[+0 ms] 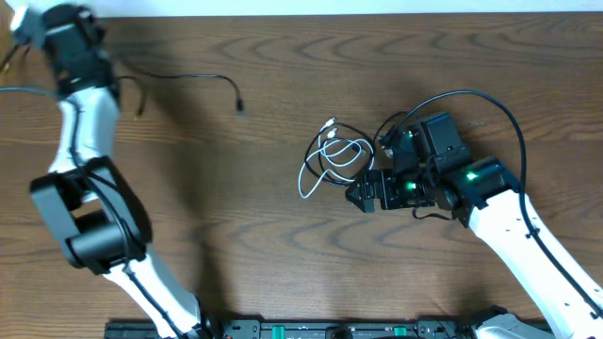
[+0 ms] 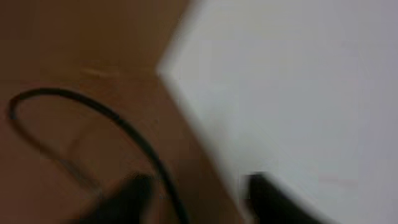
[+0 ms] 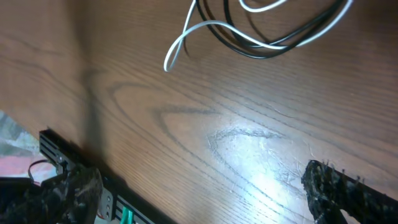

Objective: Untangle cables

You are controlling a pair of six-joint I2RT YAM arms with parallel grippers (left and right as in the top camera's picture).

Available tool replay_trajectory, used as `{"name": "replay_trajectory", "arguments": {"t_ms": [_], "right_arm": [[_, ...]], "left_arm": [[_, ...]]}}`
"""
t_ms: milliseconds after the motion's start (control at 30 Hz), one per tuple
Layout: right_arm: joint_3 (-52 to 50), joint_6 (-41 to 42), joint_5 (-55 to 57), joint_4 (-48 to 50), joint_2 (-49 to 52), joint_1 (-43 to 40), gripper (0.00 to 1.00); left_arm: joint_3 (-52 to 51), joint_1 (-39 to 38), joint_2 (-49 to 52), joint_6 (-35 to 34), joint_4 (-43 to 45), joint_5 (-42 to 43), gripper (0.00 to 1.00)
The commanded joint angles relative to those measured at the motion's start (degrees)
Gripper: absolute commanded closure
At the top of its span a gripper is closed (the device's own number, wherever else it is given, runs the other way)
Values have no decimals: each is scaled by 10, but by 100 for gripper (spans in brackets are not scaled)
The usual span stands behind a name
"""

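From overhead, the left gripper (image 1: 26, 28) sits at the far left corner of the table (image 1: 236, 245), blurred, so how its jaws stand cannot be told from here. A lone black cable (image 1: 188, 80) lies stretched out just beside that arm. The tangle (image 1: 334, 155) of white and black loops rests right of centre, and the right gripper (image 1: 360, 196) is just beside its near edge. Bare wood spreads between the two arms.

The left wrist view is badly blurred. The left gripper (image 2: 199, 190) seems parted with the black cable between its fingers. The lone black cable (image 2: 112, 115) arcs past one fingertip, and the table corner drops off to a pale surface.

The right wrist view shows the right gripper (image 3: 196, 180) spread wide and empty over bare wood. The white cable (image 3: 186, 37) and the second black cable (image 3: 261, 53) loop ahead of it. The table's front edge lies at lower left.
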Motion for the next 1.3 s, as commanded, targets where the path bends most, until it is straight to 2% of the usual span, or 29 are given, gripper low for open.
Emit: {"name": "replay_trajectory", "arguments": {"t_ms": [0,233,433,600,667,800,1033,1200,1267], "right_arm": [[0,-5,11,10,-3,8,1],[0,6,15,28,-3,10,1],[0,8,14,26,-3,10,1],[0,7,14,17,-3,10,1],[0,7,15,9,-3,10,1],[0,7,15,4,-3,10,1],[0,2,15,2,-3,10,1],[0,2,14,2,-3,10,1],[0,2,15,0,-3,10,1]], "left_arm": [[9,54,22,104,-35,-32,8],[9,109,31,104,-120,73,8],[9,114,31,104,-193,162,7],[10,115,17,105,-205,214,8],[10,115,2,110,-223,209,7],[10,115,-15,170,-274,174,7],[9,116,-14,175,-428,-43,6],[8,125,-14,175,-490,-44,6],[8,128,-12,185,-502,-12,6]]}}
